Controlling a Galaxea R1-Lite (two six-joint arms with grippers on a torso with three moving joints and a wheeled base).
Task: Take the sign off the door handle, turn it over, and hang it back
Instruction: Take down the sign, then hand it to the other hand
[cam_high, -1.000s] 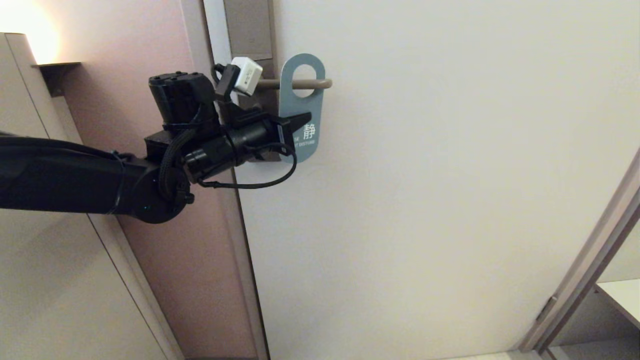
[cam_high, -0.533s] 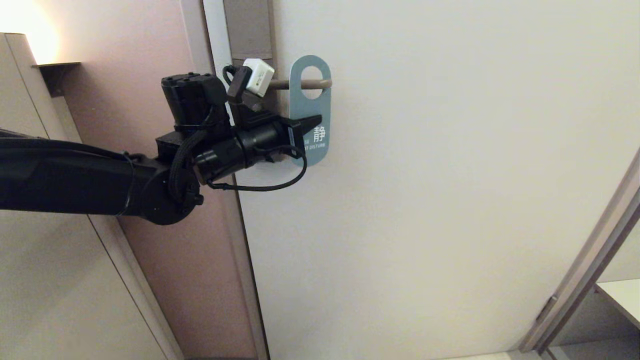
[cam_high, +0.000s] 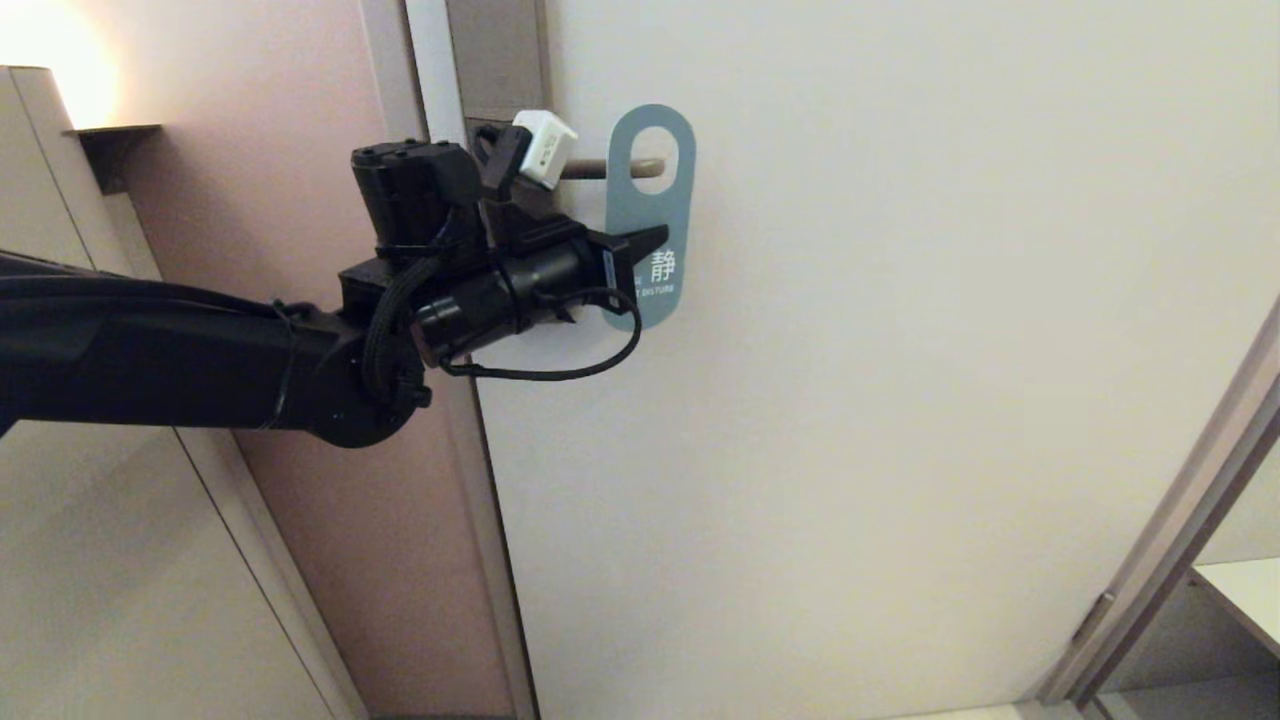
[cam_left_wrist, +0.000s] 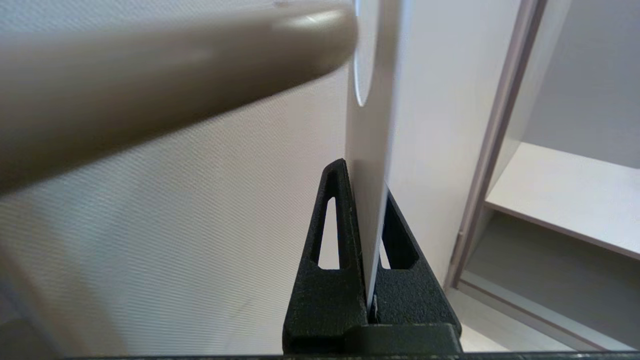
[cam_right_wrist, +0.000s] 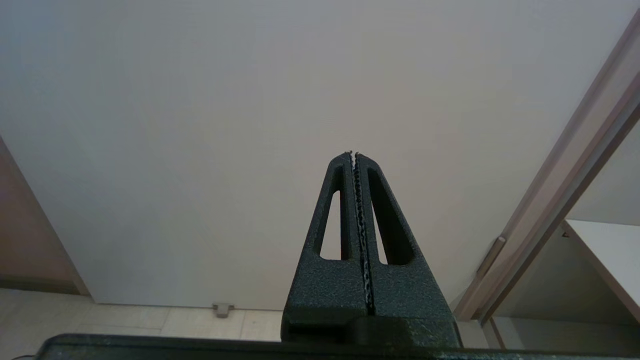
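The sign (cam_high: 650, 205) shows its teal-blue side with white characters and still hangs by its oval hole on the very tip of the door handle (cam_high: 588, 170). My left gripper (cam_high: 650, 240) is shut on the sign's middle from the left. In the left wrist view the sign (cam_left_wrist: 372, 145) is edge-on between the jaws of the left gripper (cam_left_wrist: 367, 182), with the handle (cam_left_wrist: 150, 85) ending at the hole. My right gripper (cam_right_wrist: 354, 154) is shut and empty, facing the door lower down, out of the head view.
The grey-brown lock plate (cam_high: 497, 55) runs up the door's left edge beside the pink wall (cam_high: 270, 110). The pale door (cam_high: 900, 400) fills the middle. A door frame and a shelf (cam_high: 1240, 590) stand at the lower right.
My left gripper has moved right with the sign, sliding it along the handle from mid-lever to the free end.
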